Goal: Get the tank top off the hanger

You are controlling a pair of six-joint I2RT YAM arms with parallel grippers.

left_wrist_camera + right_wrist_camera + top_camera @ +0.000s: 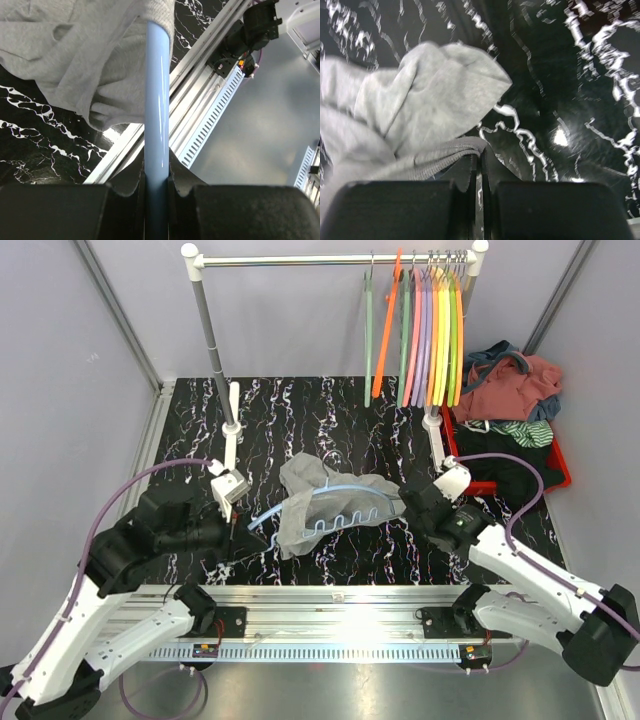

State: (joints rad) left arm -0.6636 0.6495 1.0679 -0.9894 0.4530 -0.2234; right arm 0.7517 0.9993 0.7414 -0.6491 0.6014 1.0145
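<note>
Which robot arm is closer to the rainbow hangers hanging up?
Right. The right gripper, pinching the tank top, sits in front of the rainbow hangers; the left gripper, clamped on the blue hanger, is farther off to their left.

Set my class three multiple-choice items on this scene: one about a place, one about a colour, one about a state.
1. Where do the spare hangers hang?
A) at the right end of the rail
B) at its left end
C) on the table

2. What colour is the hanger inside the tank top?
A) orange
B) light blue
C) green

3. What state is the left gripper in?
A) wide open
B) shut on the hanger
C) shut on a red bin

Answers:
1 A, they bunch at that end in the top view.
2 B, its pale blue bar shows in the left wrist view.
3 B, the bar sits clamped in it.
</note>
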